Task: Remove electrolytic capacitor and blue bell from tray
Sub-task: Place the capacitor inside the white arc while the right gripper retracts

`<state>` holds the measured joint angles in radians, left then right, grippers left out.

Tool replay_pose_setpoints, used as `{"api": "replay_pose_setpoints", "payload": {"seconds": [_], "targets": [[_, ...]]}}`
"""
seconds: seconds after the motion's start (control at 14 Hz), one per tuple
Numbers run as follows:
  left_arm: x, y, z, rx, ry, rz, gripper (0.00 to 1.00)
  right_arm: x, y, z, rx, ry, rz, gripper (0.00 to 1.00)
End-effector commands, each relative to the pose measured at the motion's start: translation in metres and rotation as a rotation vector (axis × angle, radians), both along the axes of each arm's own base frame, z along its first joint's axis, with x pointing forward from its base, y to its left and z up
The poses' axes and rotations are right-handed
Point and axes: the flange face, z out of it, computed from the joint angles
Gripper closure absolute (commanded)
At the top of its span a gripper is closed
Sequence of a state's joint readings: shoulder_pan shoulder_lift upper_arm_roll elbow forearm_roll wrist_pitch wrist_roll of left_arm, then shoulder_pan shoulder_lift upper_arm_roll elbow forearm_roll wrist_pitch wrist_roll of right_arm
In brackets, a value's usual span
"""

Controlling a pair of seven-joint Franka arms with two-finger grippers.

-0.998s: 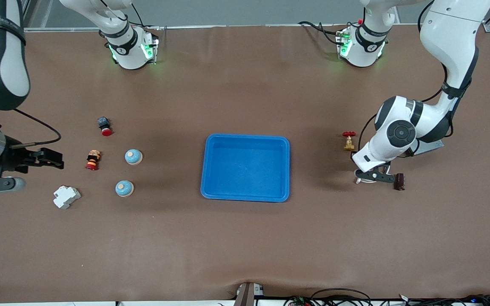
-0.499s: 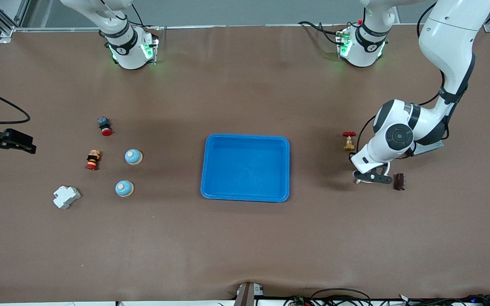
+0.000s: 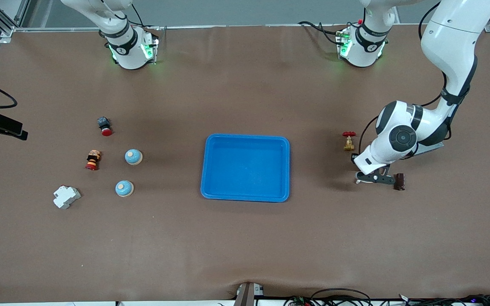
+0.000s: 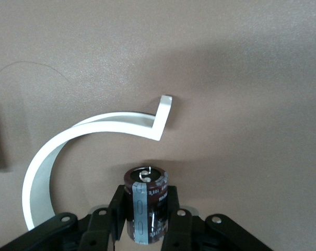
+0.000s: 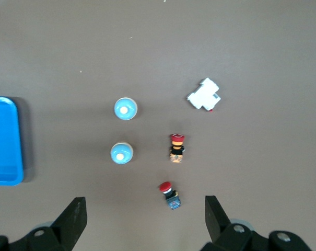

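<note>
The brown table (image 3: 245, 238) carried a blue tray (image 3: 245, 168) at its middle, empty inside. The left arm (image 3: 449, 59) reached down toward its own end of the table, where the left gripper (image 4: 147, 219) sat low at the surface with its fingers (image 4: 118, 209) pressed against the sides of a dark capacitor (image 4: 145, 201) standing upright; a curved white strip (image 4: 74, 144) lay on the table just beside it. In the front view a small dark brown block (image 3: 399, 181) lay beside that gripper and a red-handled brass valve (image 3: 348, 141) stood near, farther from the camera. The right arm waited high at its end of the table, the right gripper (image 5: 146, 222) with fingers spread wide and holding nothing. Under it lay two blue bells (image 3: 133, 157) (image 3: 123, 188), well apart from the tray, one nearer the camera than the other, with a white breaker (image 3: 66, 196), a red-capped button (image 3: 104, 126) and a striped figure (image 3: 92, 160) near them.
</note>
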<state>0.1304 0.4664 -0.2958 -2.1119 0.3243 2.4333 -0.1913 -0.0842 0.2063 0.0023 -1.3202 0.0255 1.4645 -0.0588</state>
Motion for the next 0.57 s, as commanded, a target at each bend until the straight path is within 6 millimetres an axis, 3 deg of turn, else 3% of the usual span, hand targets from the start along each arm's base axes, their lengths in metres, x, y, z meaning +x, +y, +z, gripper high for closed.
{"api": "replay_pose_setpoints", "payload": {"seconds": [0.0,0.21,0.29,0.36,0.5], "targets": [[-0.0009,0.0010,0.0017,0.006,-0.015,-0.025,0.77,-0.0119,0.0000,0.0175,0.017,-0.017,-0.025,0.00],[-0.0005,0.0011,0.0021,0.006,-0.015,-0.023,0.18,-0.0140,0.0002,0.0211,0.016,-0.021,-0.025,0.00],[0.0002,0.0012,0.0034,0.007,-0.017,-0.022,0.05,-0.0143,0.0002,0.0209,0.017,-0.018,-0.024,0.00],[0.0007,0.0014,0.0052,0.009,-0.018,-0.018,0.00,-0.0145,-0.0006,0.0207,0.016,-0.017,-0.026,0.00],[0.0021,0.0019,0.0103,0.013,-0.025,-0.011,0.00,-0.0145,-0.0006,0.0207,0.017,-0.017,-0.023,0.00]]}}
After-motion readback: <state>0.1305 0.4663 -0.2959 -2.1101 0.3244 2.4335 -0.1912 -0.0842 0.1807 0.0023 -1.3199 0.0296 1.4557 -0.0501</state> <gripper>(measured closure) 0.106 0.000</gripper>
